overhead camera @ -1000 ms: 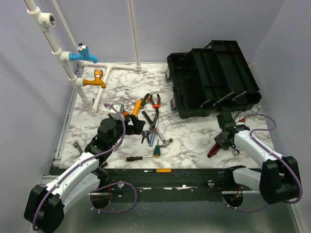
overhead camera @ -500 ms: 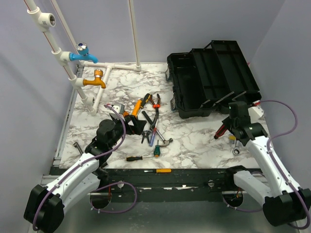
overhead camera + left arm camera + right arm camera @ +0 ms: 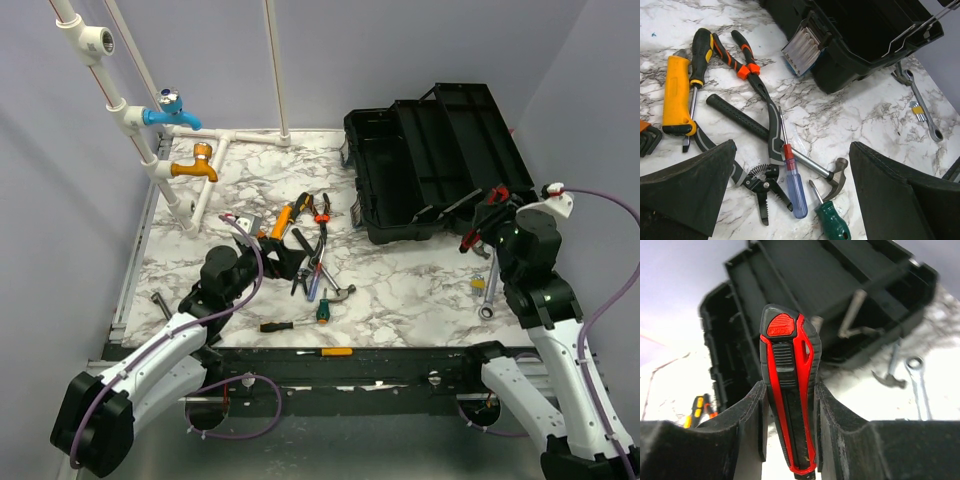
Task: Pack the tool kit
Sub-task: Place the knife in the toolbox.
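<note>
The toolbox (image 3: 430, 170) stands open at the far right of the marble table (image 3: 400, 285). The right gripper (image 3: 482, 225) hangs by its near right corner, fingers closed on a red-and-black tool (image 3: 467, 241). A wrench (image 3: 489, 295) lies on the table nearer the arm bases. At centre left, the left gripper (image 3: 285, 262) is spread wide beside a scatter of tools: orange pliers (image 3: 320, 208), a hammer (image 3: 338, 293) and a green-handled screwdriver (image 3: 323, 310). A blue tap (image 3: 170, 108) and an orange tap (image 3: 195, 165) sit on white pipes (image 3: 130, 120) at far left.

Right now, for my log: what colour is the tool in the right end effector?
Slim plastic utility knife: red and black, clearest in right wrist view.
</note>
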### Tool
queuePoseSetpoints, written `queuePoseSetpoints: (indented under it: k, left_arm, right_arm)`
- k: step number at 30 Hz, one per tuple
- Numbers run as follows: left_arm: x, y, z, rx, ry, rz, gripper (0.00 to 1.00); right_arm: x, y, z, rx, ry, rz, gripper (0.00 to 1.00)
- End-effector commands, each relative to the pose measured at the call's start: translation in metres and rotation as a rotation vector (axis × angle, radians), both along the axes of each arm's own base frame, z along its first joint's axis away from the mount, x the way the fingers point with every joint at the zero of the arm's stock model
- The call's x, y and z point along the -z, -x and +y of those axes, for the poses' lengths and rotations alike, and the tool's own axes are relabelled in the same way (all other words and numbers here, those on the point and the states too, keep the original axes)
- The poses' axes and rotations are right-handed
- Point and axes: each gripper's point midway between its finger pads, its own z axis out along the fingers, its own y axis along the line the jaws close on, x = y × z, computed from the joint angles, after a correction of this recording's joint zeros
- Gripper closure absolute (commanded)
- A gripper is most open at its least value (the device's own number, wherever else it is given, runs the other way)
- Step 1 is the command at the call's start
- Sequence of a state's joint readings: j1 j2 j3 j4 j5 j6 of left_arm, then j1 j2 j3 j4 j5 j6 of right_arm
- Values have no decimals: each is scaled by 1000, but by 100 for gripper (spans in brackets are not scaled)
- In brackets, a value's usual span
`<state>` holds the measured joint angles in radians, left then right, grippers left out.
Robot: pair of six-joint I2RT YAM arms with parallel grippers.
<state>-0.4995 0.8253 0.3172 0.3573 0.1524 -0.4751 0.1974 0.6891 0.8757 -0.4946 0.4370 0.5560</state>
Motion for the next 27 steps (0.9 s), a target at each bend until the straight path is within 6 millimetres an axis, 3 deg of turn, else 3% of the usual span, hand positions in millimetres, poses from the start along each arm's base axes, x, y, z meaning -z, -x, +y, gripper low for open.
queuePoseSetpoints:
  k: [1, 9, 16, 20, 27]
  left_arm:
    - [-13, 3, -11, 66, 28, -46, 2]
    - [-15, 7, -22, 131, 41, -43, 2]
    - [-15, 7, -21, 128, 31, -46, 2]
    - [-16, 7, -22, 134, 31, -47, 2]
    - [-15, 8, -24, 146, 29, -41, 2]
  right_arm:
    - [-59, -31, 31, -180, 38, -201, 97]
    - [-70, -92, 65, -329, 77, -158, 99]
    - [-62, -119, 98, -506, 112, -129, 99]
    - [-48, -140, 100, -530, 167, -30, 99]
    - [-30, -178, 81, -492, 364, 107, 99]
